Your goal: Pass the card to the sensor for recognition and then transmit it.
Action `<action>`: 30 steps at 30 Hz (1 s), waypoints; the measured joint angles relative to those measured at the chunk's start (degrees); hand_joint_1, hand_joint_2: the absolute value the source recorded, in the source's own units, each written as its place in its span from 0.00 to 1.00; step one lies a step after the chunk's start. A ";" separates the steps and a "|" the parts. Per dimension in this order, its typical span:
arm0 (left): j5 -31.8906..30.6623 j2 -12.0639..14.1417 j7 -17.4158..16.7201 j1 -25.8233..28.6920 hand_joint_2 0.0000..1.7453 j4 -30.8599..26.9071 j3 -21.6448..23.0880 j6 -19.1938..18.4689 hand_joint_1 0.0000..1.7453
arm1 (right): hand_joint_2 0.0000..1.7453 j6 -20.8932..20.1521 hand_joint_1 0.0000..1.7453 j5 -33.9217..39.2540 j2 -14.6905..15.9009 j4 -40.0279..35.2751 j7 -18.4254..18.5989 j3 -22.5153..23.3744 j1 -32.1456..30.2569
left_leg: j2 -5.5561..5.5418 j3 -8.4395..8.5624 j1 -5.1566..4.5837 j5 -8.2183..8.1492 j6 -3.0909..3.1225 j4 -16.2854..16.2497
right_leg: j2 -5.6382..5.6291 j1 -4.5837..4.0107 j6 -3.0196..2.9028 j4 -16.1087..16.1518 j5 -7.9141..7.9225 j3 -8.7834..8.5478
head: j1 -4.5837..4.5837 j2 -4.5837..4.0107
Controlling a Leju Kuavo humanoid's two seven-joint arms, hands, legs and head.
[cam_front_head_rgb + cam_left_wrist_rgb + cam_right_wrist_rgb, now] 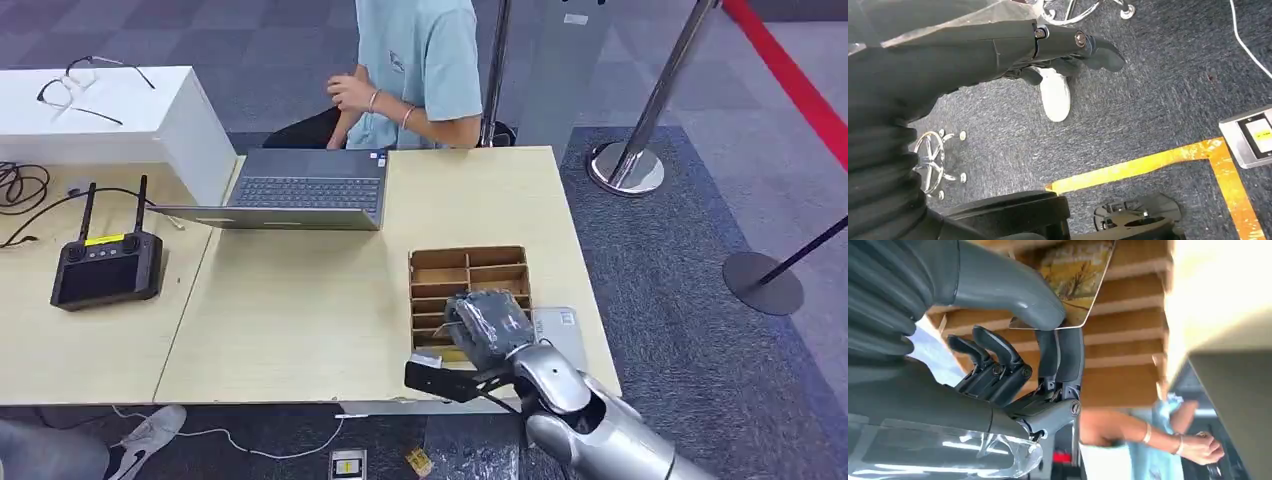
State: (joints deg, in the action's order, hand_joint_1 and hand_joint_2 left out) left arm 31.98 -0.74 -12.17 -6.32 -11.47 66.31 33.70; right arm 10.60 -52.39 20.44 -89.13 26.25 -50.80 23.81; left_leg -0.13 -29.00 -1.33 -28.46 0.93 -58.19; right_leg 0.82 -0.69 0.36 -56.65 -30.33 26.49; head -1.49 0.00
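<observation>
My right hand hovers over the near rows of the brown slotted card box on the table. In the right wrist view a card with a yellow printed face is pinched between the thumb and dark fingers of the right hand, just above the box's wooden dividers. A grey flat sensor pad lies on the table right beside the box. My left hand hangs over the carpet floor, its fingers curled with nothing in them.
An open laptop stands at the table's far side, with a seated person in a light blue shirt behind it. A black controller lies on the left table. A white box carries glasses. Stanchion posts stand to the right.
</observation>
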 joint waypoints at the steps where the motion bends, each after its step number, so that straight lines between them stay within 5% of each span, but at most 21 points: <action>1: 0.00 0.00 0.04 0.01 1.00 0.00 0.00 0.00 0.00 | 1.00 -0.39 1.00 -0.15 0.00 -0.52 0.02 0.00 0.61 | 0.00 0.00 0.00 0.00 0.00 0.00 | 0.00 0.00 0.00 0.00 0.00 0.00 | -0.02 0.00; 11: -0.46 0.00 1.09 -0.01 1.00 0.00 0.00 0.11 0.00 | 1.00 -3.78 1.00 -1.16 -1.16 -4.33 0.13 -0.22 8.31 | 0.00 0.00 0.01 0.00 0.00 0.00 | 0.00 0.00 0.00 -0.02 0.00 0.00 | 0.00 0.00; 30: -1.03 0.00 2.05 -0.07 1.00 0.00 0.07 0.96 0.00 | 1.00 -4.22 1.00 1.84 -4.31 -3.30 0.07 -1.66 19.23 | -0.01 -0.07 0.00 0.00 0.00 0.00 | 0.00 0.00 0.00 -0.02 0.00 0.04 | 0.00 0.00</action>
State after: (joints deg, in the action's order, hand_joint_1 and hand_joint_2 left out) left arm 30.95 -0.74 -10.12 -6.38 -11.47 66.38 34.66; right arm 6.38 -50.55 16.13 -92.43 26.32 -52.46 43.04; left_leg -0.15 -29.07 -1.33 -28.46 0.93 -58.19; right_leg 0.82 -0.69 0.36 -56.67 -30.33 26.53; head -1.49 0.00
